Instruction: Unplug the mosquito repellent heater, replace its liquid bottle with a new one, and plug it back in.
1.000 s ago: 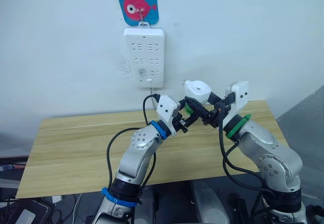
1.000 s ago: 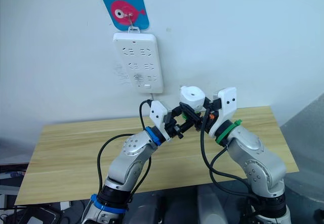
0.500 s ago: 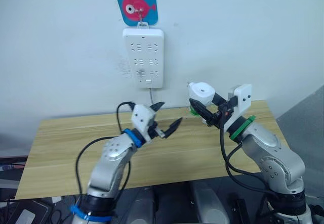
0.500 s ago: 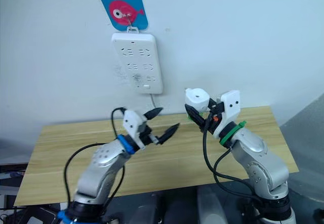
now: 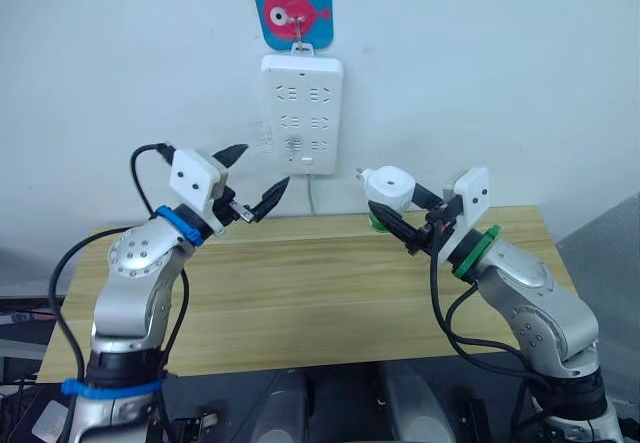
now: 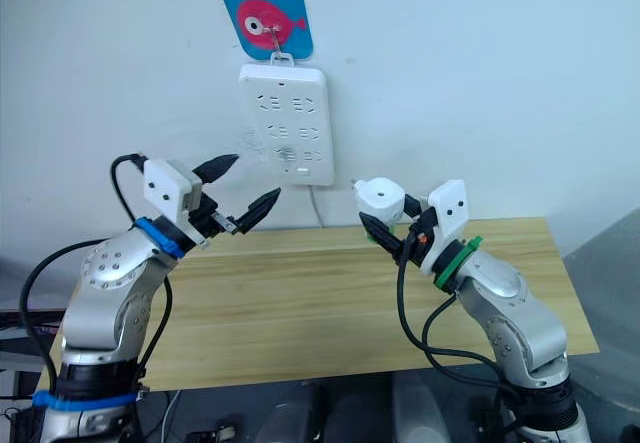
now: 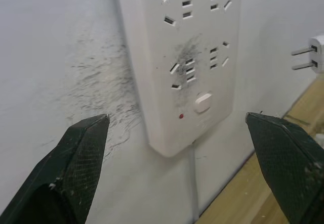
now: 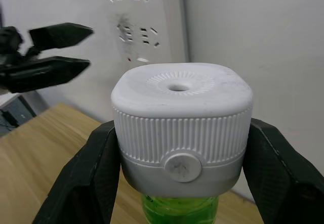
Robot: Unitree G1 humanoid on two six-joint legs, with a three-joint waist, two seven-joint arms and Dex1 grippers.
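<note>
Above table [image 5: 300, 293], right claw [image 5: 400, 215] grips heater [image 5: 388, 185].

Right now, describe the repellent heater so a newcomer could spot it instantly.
Start at the white power strip hanging on the wall under the blue fish hook. Lower right of it, over the wooden table, the right claw holds the heater: a small rounded white unit with a hole on top, green bottle beneath.

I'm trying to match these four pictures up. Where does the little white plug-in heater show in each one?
Left eye view: mosquito repellent heater held in the right gripper, right of the power strip.
Right eye view: heater at centre-right, same grip.
Left wrist view: its two prongs at the right edge.
Right wrist view: close up in the middle, green bottle beneath.
Shared landmark: the power strip.
</note>
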